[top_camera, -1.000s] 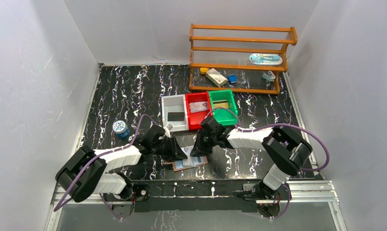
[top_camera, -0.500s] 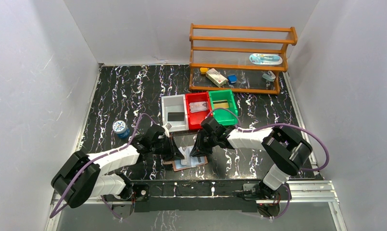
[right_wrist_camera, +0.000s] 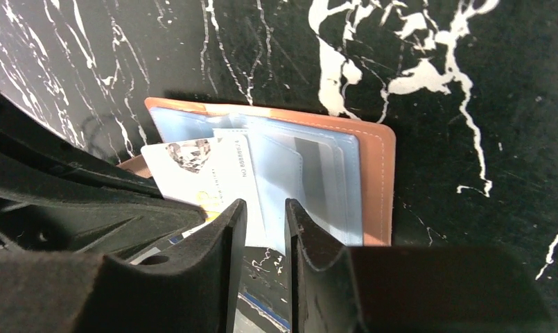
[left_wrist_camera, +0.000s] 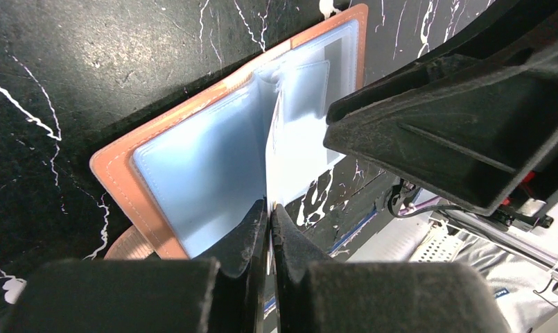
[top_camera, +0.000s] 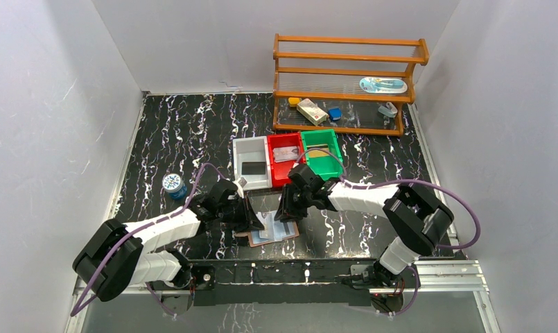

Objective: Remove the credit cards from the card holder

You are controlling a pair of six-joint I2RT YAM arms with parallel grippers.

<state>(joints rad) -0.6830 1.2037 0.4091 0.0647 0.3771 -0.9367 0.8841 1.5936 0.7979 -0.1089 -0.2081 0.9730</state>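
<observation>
The card holder (top_camera: 281, 234) lies open near the table's front edge, tan-brown with light blue pockets; it also shows in the left wrist view (left_wrist_camera: 179, 166) and the right wrist view (right_wrist_camera: 374, 180). My left gripper (top_camera: 254, 220) (left_wrist_camera: 269, 208) is shut on the edge of a whitish credit card (right_wrist_camera: 193, 170) that sticks partly out of a pocket toward the left; the card (left_wrist_camera: 297, 163) stands tilted up. My right gripper (top_camera: 285, 214) (right_wrist_camera: 265, 211) hovers at the holder's right half, jaws a narrow gap apart, holding nothing. More cards may sit in the pockets; I cannot tell.
White (top_camera: 251, 165), red (top_camera: 284, 156) and green (top_camera: 322, 152) bins stand just behind the grippers. A wooden rack (top_camera: 345, 83) with small items is at the back right. A small blue jar (top_camera: 173, 184) stands to the left. The table's front rail is close below the holder.
The left gripper has closed on the card. The right gripper has shifted a little toward the back-left over the holder.
</observation>
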